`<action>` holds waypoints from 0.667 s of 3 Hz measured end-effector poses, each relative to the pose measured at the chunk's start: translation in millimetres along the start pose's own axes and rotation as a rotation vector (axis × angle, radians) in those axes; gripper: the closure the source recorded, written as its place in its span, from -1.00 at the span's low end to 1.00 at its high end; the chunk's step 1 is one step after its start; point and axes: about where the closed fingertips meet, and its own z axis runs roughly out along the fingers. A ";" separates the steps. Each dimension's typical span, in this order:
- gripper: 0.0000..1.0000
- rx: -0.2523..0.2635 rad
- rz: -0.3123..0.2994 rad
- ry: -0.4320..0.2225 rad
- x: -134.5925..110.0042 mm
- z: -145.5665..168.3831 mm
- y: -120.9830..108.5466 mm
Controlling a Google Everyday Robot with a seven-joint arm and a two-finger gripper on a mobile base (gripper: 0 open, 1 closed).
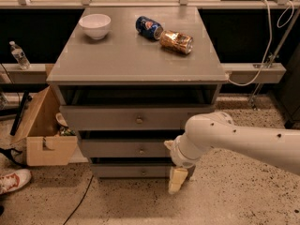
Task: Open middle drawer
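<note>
The middle drawer (123, 148) sits in the grey bench (136, 60), between the top drawer (117, 118) and the bottom drawer (126, 171). Its small knob (141, 150) is at the centre of its front.

The white arm (243, 142) comes in from the right, and its rounded wrist covers the right end of the middle drawer's front. The hand (177, 180) hangs below that wrist, pointing down at the floor. It is lower than the middle drawer, in front of the bottom drawer's right end. It is to the right of and below the knob, apart from it. I cannot tell whether the hand is open or closed.

On the bench top are a bowl (95, 25) and two cans (164, 34) lying on their sides.
</note>
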 end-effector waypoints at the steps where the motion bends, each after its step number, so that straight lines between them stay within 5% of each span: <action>1: -1.00 -0.004 -0.050 -0.105 -3.5 41.4 -26.1; 2: -1.00 -0.003 -0.048 -0.102 -3.7 40.1 -25.2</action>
